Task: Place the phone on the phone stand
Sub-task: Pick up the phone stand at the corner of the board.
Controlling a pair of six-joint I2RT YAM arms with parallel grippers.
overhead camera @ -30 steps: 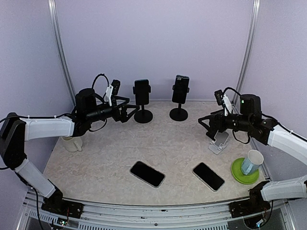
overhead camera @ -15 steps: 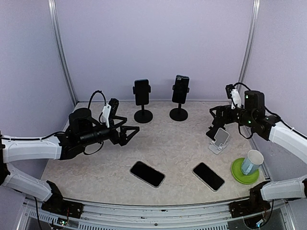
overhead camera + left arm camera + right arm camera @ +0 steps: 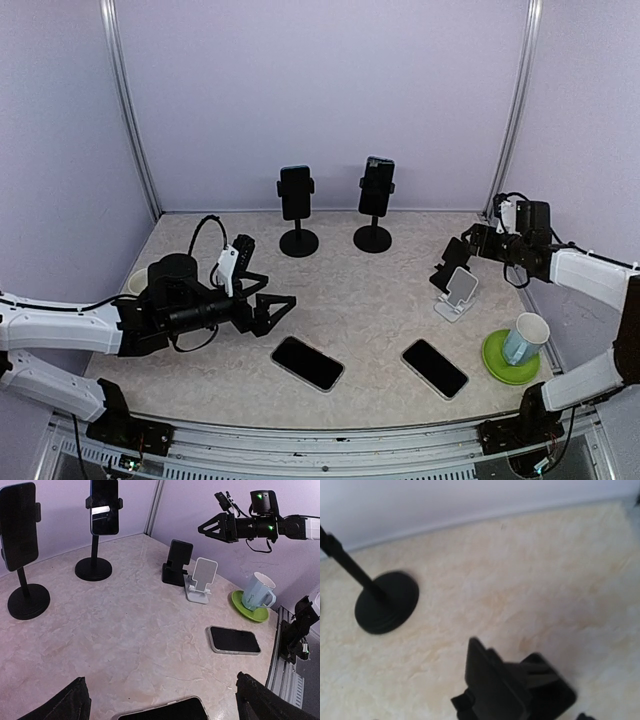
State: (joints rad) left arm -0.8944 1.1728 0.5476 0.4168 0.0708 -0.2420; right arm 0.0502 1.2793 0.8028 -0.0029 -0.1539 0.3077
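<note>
Two dark phones lie flat on the table: one at front centre (image 3: pixel 307 362), one to its right (image 3: pixel 434 368). A white phone stand (image 3: pixel 458 293) and a small black stand (image 3: pixel 441 276) sit empty at the right. My left gripper (image 3: pixel 280 312) is open and empty, well above the table just behind and left of the centre phone. In the left wrist view that phone (image 3: pixel 165 711) lies between my spread fingers (image 3: pixel 67 705); the other phone (image 3: pixel 234 640) is further off. My right gripper (image 3: pixel 458 250) hovers open above the black stand (image 3: pixel 515 685).
Two tall black stands (image 3: pixel 296 200) (image 3: pixel 375 195) at the back each hold a phone. A mug on a green saucer (image 3: pixel 512 362) stands at the right front. A pale cup (image 3: pixel 135 282) sits at the left, partly hidden by my left arm.
My left arm has swung from the back tall stand forward and slightly down over the table by the centre phone. My right arm has moved to the right and slightly down, near the black stand.
</note>
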